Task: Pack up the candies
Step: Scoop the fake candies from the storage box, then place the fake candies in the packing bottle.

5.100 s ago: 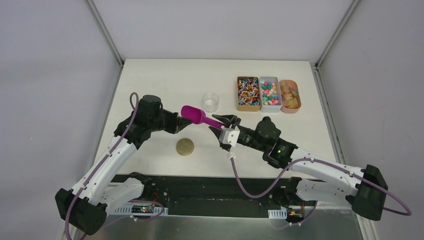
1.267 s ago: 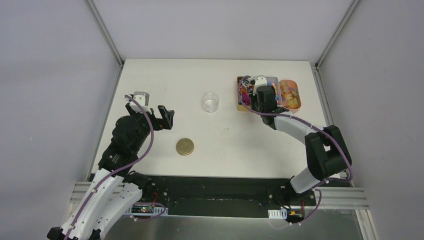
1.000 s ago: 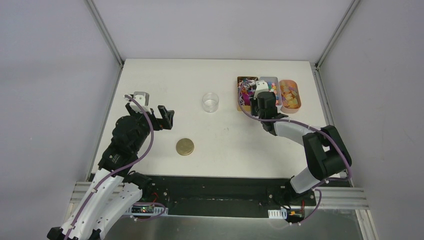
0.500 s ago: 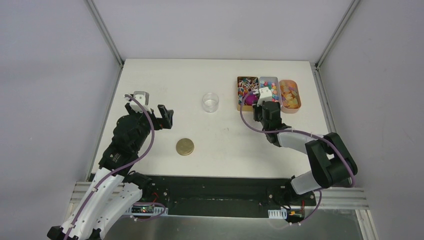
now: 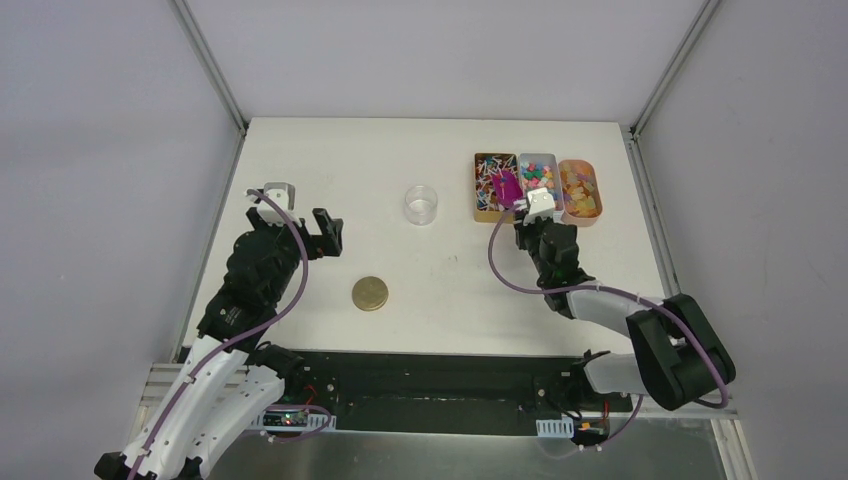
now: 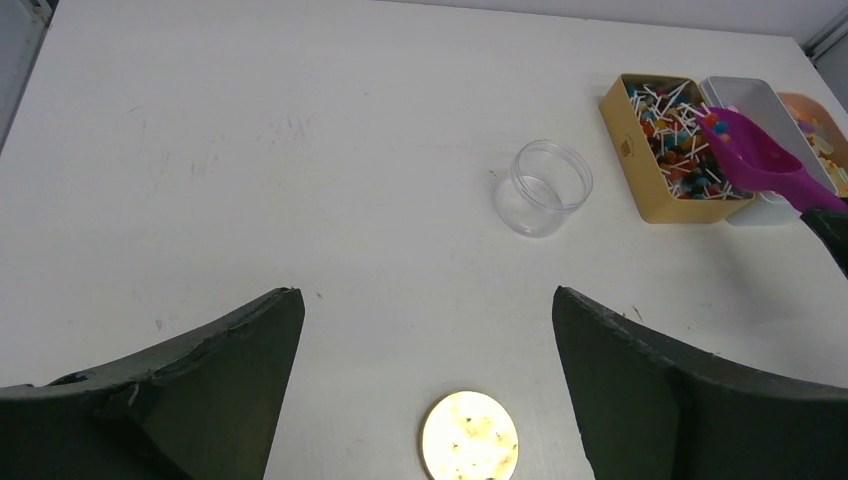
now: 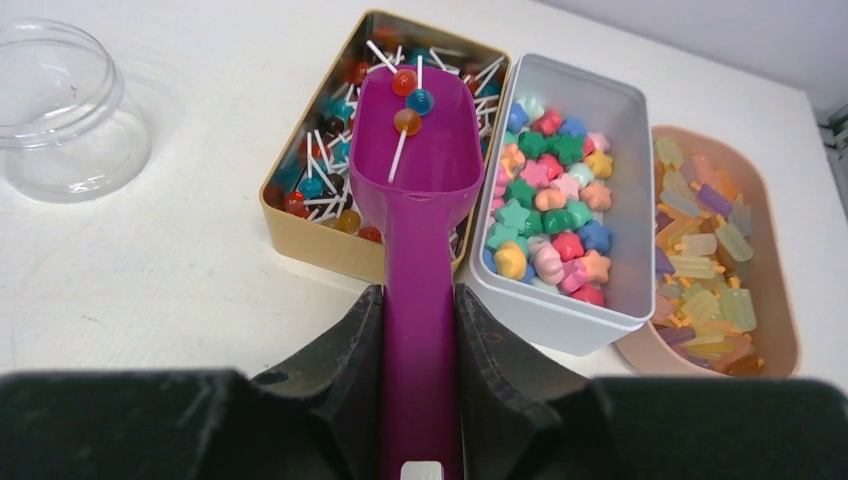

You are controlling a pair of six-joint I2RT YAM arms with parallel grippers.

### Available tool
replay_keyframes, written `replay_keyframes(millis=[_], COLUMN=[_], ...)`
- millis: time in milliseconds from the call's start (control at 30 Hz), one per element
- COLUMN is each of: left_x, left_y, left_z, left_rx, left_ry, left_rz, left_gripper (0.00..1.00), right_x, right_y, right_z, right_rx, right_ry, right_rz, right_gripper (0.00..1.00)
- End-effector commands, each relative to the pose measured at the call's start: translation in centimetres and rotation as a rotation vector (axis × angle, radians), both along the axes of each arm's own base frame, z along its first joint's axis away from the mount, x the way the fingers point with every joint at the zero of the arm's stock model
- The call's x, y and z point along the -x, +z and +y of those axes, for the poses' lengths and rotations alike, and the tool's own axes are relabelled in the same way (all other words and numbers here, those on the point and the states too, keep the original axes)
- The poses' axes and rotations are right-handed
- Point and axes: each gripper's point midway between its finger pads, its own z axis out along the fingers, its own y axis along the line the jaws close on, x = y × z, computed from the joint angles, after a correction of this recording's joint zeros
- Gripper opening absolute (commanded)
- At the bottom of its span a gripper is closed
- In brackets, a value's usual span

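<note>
The candies lie in three boxes at the back right: stick sweets in a gold box, pastel pieces in a white box, amber ones in a pink box. My right gripper is shut on the handle of the magenta scoop, which hovers over the gold box with three stick sweets in its bowl. My left gripper hangs open and empty above the left half of the table, its fingers pointing forward.
A clear empty jar stands left of the boxes, also seen at the right wrist view's left edge as the jar. A round gold lid lies flat nearer the arms, below my left gripper in the lid view.
My right arm has drawn back toward the near edge, bringing the scoop up out of the gold box with a few stick sweets in it. The left arm has moved aside and opened its gripper.
</note>
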Motion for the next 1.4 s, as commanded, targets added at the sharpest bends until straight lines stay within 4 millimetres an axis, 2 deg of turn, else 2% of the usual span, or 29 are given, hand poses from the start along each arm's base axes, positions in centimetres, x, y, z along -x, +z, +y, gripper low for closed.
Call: replay_keyframes(millis=[0, 200, 333, 567, 767, 1033, 1367], left_x=[0.1, 0.3, 0.4, 0.5, 0.7, 0.7, 0.8], left_y=[1.2, 1.5, 1.7, 2.1, 2.3, 2.3, 2.4], left_z=[0.7, 0.9, 1.0, 1.4, 1.8, 2.0, 2.1], left_rx=[0.003, 0.008, 0.01, 0.014, 0.017, 0.016, 0.016], left_ry=[0.027, 0.034, 0.041, 0.057, 0.076, 0.084, 0.089], left_rz=[-0.033, -0.047, -0.054, -0.069, -0.08, -0.081, -0.086], left_gripper=[0.99, 0.99, 0.99, 0.99, 0.99, 0.99, 0.99], right_x=[0.3, 1.8, 1.8, 2.2, 2.2, 2.4, 2.3], right_y=[5.9, 8.5, 9.3, 9.0, 9.5, 9.1, 8.9], right_z=[0.4, 1.3, 1.6, 4.1, 5.2, 7.4, 10.3], right_rx=[-0.047, -0.009, 0.034, 0.192, 0.255, 0.365, 0.467], right_ry=[0.051, 0.153, 0.185, 0.382, 0.456, 0.576, 0.643], right_rz=[-0.219, -0.311, -0.308, -0.224, -0.201, -0.151, -0.137], right_gripper=[0.0, 0.0, 0.0, 0.0, 0.0, 0.0, 0.0])
